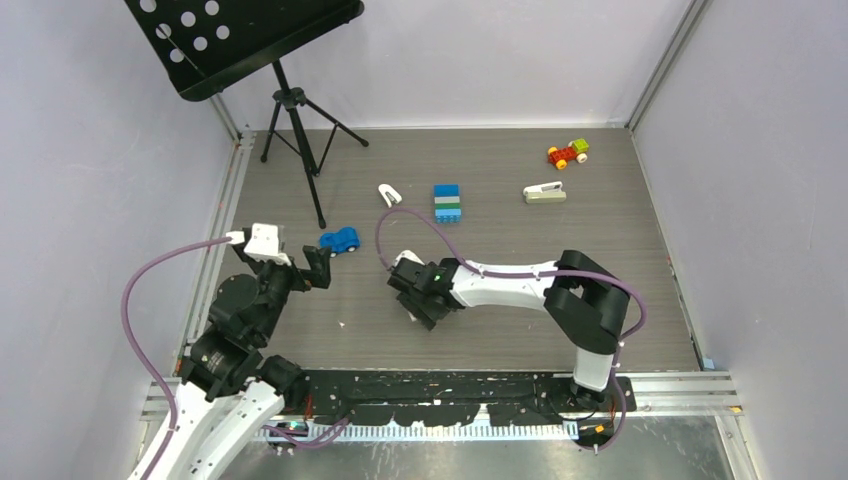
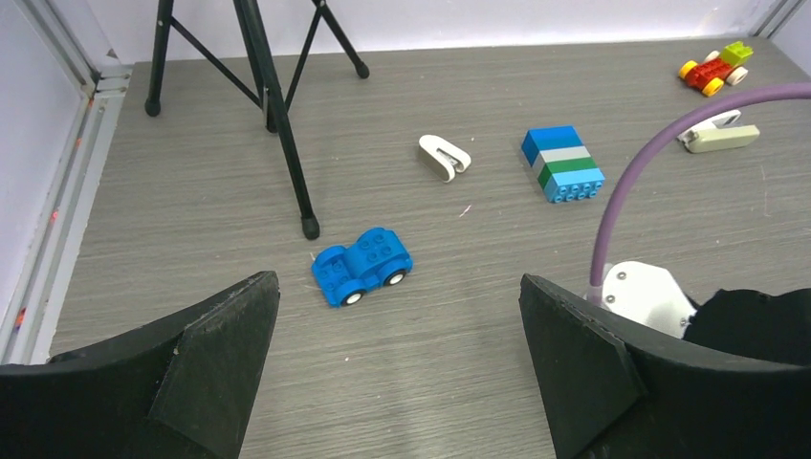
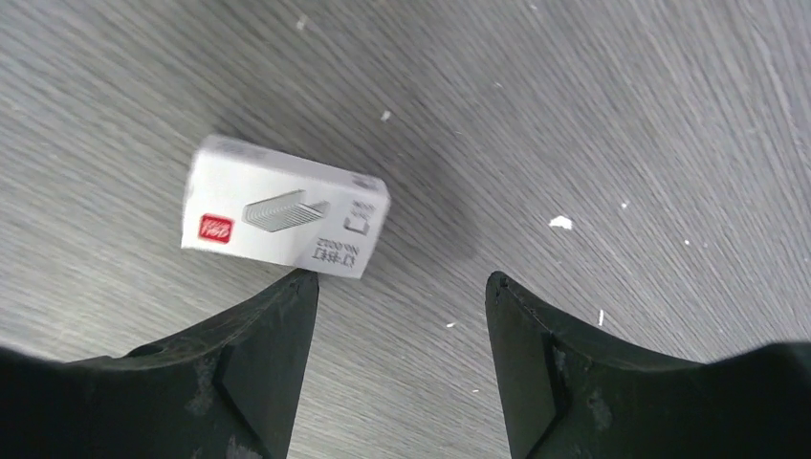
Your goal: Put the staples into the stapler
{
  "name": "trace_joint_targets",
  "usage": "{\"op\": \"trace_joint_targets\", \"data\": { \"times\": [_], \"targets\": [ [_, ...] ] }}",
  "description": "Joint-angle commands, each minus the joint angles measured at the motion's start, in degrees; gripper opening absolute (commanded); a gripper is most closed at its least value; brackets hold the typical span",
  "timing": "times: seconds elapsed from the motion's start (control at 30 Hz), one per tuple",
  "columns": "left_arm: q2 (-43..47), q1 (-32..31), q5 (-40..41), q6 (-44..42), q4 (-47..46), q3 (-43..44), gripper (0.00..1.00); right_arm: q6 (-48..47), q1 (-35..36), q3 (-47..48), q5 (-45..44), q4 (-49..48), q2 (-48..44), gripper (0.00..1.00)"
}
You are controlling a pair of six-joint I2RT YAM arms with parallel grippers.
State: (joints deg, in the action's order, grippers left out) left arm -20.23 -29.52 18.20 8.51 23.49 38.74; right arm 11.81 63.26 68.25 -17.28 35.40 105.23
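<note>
Black fingers (image 3: 258, 363) of the right gripper (image 3: 402, 282) fill the lower edge of the right wrist view, spread apart with only bare desk (image 3: 622, 115) between them: the gripper is released and grasps nothing. Box of staples (image 3: 285, 208), white with a red mark at its left end and a drawing of a staple strip on its upper face, lies flat on the desk in the upper left of that view. It is slightly blurred and set at a slant, just beyond the tip of the left-hand finger; whether box and finger touch cannot be told. In the left wrist view the left gripper (image 2: 398, 287) likewise stands wide apart and empty, high over the desk. Blue toy car (image 2: 361, 266) sits just beyond it, near the centre of the frame, close to one foot of the black tripod stand (image 2: 273, 105). Further back lie a small white clip (image 2: 445, 157) and a stack of blue, white and green bricks (image 2: 562, 163). Stapler (image 2: 719, 134), white above and beige below, rests at the upper right, with a red, yellow and green toy vehicle (image 2: 714, 67) beyond it. A purple cable (image 2: 650, 143) arcs across the right side. In the top view the stapler (image 1: 544, 193) lies in the upper right, well apart from both grippers.
</note>
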Motion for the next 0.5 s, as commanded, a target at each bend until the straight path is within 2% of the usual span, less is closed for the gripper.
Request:
{"op": "trace_joint_targets", "data": {
  "times": [0.0,0.17,0.27,0.37,0.47],
  "targets": [
    [-1.45,-0.10,1.09,0.80,0.04,0.82,1.00,2.25,-0.28,-3.67,-5.90,-1.47,-2.62,0.70],
    [-4.64,-0.10,-0.62,8.02,4.16,2.96,1.00,5.69,-0.34,-8.21,-5.34,-6.44,-9.55,0.70],
    [-7.12,-0.10,-3.54,17.40,8.59,3.51,1.00,8.15,-0.40,-12.16,-4.21,-10.61,-15.69,0.71],
    [-8.62,-0.10,-7.86,24.13,10.41,1.56,1.00,10.65,-0.87,-16.22,-2.37,-14.75,-20.57,0.73],
    [-9.98,-0.10,-12.36,28.78,8.39,-2.52,1.00,12.81,-1.42,-19.75,-0.32,-19.30,-24.16,0.74]
  ]
}}
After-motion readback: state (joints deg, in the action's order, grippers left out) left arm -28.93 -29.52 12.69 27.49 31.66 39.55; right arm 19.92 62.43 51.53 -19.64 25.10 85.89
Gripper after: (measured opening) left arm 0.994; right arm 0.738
